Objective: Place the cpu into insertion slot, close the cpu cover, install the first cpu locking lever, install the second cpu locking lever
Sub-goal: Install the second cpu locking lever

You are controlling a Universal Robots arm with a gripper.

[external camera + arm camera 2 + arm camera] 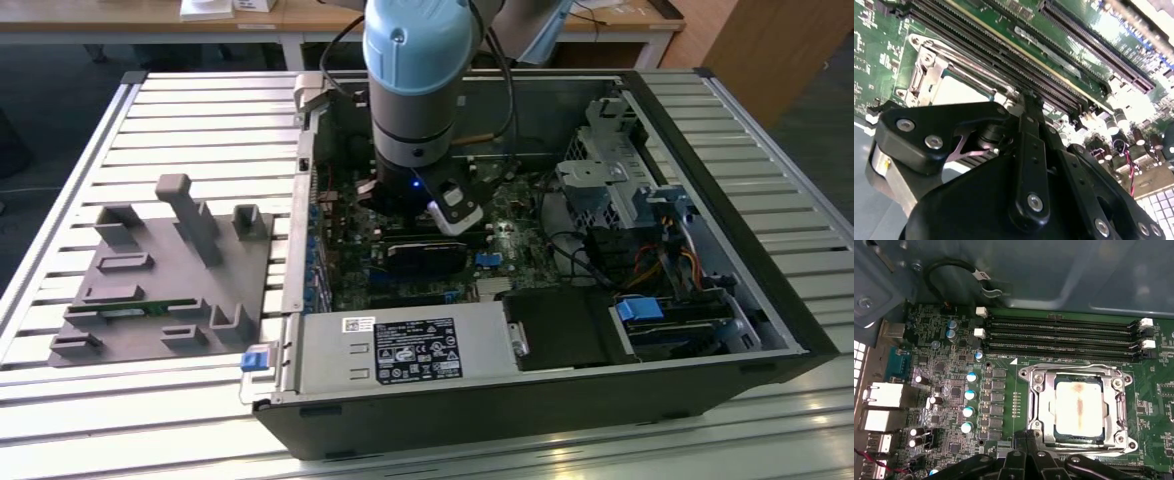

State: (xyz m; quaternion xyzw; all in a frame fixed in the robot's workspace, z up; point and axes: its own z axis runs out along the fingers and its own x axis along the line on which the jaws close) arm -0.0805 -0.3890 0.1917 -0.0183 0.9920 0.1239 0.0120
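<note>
on motherboard, cpu seated in insertion slot; cpu cover closed flat around it. memory slots run just beside socket. gripper at cover edge, fingers together; clamped on anything: cannot tell.

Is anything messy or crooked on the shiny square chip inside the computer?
Only a little. The cpu lies flat and straight in its insertion slot, and the cpu cover is down around it. But the chip's pale face has a brownish smear down its middle, like old paste. Nothing looks broken or crooked.
</note>
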